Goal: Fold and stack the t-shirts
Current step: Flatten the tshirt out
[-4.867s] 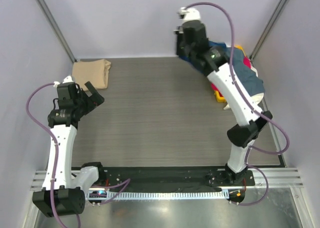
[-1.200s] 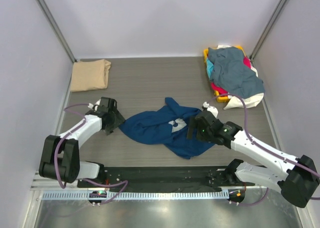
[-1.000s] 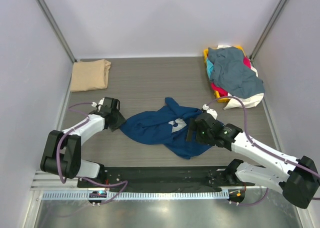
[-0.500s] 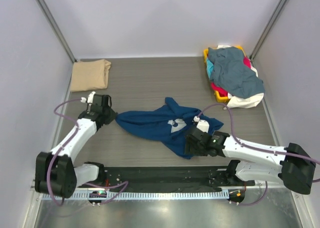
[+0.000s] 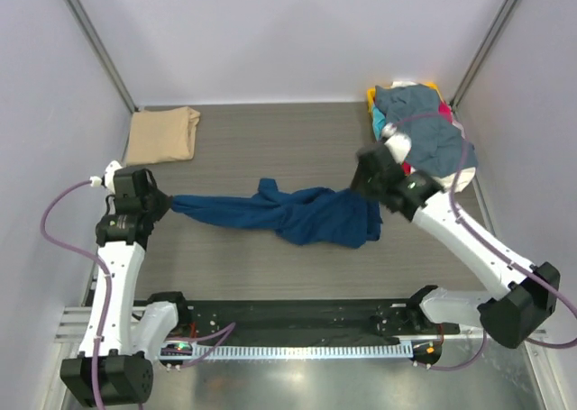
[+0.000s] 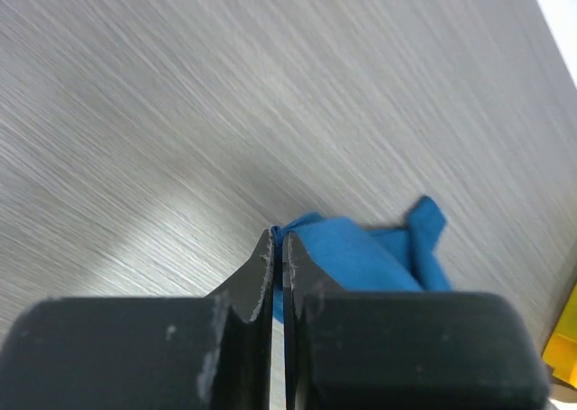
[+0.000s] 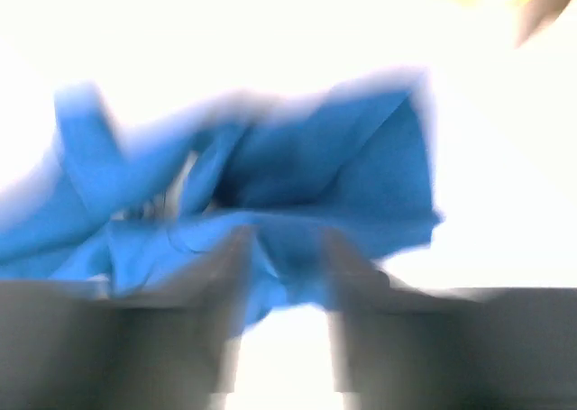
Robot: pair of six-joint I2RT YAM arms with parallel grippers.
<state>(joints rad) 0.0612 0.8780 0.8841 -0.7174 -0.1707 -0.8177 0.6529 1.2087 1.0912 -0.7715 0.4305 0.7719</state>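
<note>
Pressed shut, the left tool (image 5: 160, 203) pinches one end of the navy blue t-shirt (image 5: 297, 216). In the left wrist view its two fingers (image 6: 257, 279) are squeezed together, and a bit of blue cloth sticks out past the tips. Under them is the gray worktop (image 5: 270, 149).

The navy blue t-shirt is pulled out long across the middle of the worktop. It is thin like a rope near the left tool. It gets wide and bunched up at the other end, which reaches the right tool (image 5: 361, 186).

The right wrist view is very blurry. It shows two dark fingers (image 7: 230, 284) with blue cloth just past them. The right tool is opening and letting go of the cloth.

The tan t-shirt (image 5: 162, 133) lies folded in the far left corner, well apart from the blue one. A pile of t-shirts sits in the far right corner, just behind the right arm. The slate-blue t-shirt (image 5: 424, 135) is on top of the pile. Bits of red (image 5: 444, 113) and yellow (image 5: 371, 96) peek out at its edges.
</note>
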